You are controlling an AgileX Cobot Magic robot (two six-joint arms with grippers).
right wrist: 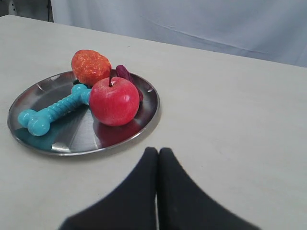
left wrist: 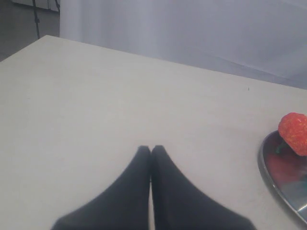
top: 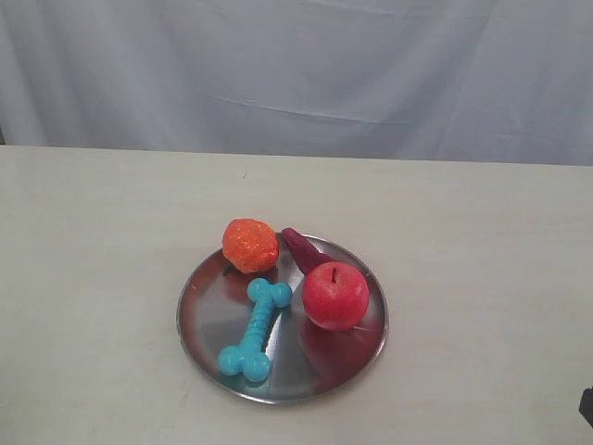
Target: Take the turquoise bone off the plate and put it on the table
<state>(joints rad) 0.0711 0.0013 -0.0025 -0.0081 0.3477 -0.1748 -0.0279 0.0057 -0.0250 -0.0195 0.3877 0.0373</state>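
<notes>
The turquoise bone (top: 255,330) (right wrist: 53,109) lies on the left half of the round steel plate (top: 208,348) (right wrist: 29,143), which rests on the beige table (top: 93,241). My right gripper (right wrist: 158,150) is shut with nothing in it, hovering over bare table a short way from the plate's rim. Only a dark bit of that arm shows at the exterior view's lower right corner. My left gripper (left wrist: 151,148) is shut and empty over bare table, well away from the plate (left wrist: 268,167), whose edge shows there with the orange bumpy ball. The left arm does not appear in the exterior view.
A red apple (top: 334,295) (right wrist: 114,101), an orange bumpy ball (top: 250,245) (right wrist: 90,66) (left wrist: 293,132) and a dark maroon item (top: 301,248) share the plate. A white cloth backdrop (top: 296,74) hangs behind the table's far edge.
</notes>
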